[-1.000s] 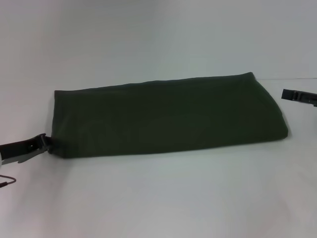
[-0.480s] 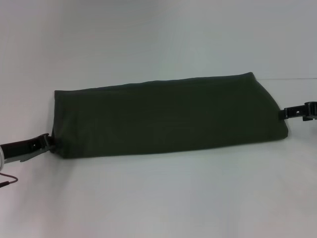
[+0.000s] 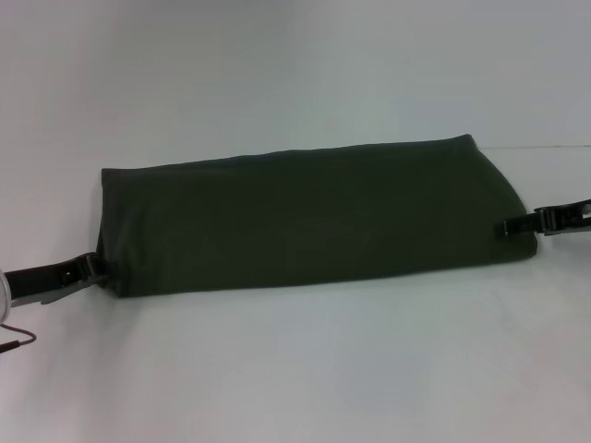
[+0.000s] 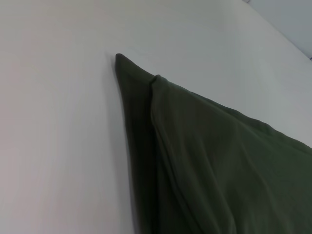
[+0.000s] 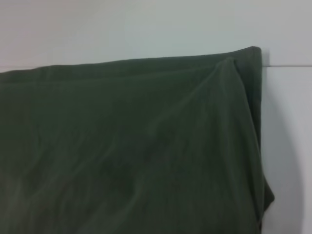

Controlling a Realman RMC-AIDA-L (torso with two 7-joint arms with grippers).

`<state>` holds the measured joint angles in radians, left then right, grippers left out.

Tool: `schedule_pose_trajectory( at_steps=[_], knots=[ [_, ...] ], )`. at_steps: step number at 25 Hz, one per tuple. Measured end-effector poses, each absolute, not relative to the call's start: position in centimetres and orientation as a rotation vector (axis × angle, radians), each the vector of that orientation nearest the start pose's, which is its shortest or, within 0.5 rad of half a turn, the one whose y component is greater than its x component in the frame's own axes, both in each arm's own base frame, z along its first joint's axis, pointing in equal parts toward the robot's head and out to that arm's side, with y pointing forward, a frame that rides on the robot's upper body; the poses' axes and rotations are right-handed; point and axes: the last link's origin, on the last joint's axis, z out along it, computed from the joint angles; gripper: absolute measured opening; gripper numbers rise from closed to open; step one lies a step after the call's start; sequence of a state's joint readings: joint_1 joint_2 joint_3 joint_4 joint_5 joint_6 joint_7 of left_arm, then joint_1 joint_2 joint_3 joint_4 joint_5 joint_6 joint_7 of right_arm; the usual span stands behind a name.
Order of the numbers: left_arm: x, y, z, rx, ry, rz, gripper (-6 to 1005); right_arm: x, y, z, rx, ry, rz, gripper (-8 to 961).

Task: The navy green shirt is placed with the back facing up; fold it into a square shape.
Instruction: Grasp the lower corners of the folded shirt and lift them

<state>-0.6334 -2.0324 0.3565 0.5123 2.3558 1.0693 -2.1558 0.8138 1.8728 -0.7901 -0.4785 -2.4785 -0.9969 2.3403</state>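
Note:
The navy green shirt (image 3: 314,217) lies on the white table as a long folded band running left to right, its right end farther from me. My left gripper (image 3: 90,268) sits low at the band's near left corner, touching the edge. At the near right end my right gripper (image 3: 510,226) reaches in from the right, its tip over the cloth's edge. The left wrist view shows a pointed corner of the shirt (image 4: 195,146) with stacked layers. In the right wrist view the shirt (image 5: 131,146) shows its folded right end and far corner.
The white table (image 3: 305,369) stretches around the shirt. A thin cable (image 3: 14,337) loops by my left arm at the frame's left edge. A faint seam or table edge (image 3: 545,146) runs behind the shirt's right end.
My right gripper has come in from the far right, moving down and left until its tip overlaps the shirt's right end. The left gripper has edged slightly closer to the left corner.

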Motion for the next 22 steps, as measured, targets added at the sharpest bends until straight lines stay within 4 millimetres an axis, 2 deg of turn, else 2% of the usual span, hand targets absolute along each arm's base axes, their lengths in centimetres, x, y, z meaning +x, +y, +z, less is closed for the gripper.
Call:
schedule_pose_trajectory(
  at_steps=[11, 22],
  knots=[
    [-33.9, 37.9, 2.1, -1.884, -1.692, -0.543, 13, 29.8, 44.2, 3.3, -2.086, 1.337, 0.029, 823],
    [-33.8, 38.0, 2.3, -1.885, -1.688, -0.543, 25, 30.2, 44.4, 2.5, -2.049, 1.337, 0.024, 794]
  ],
)
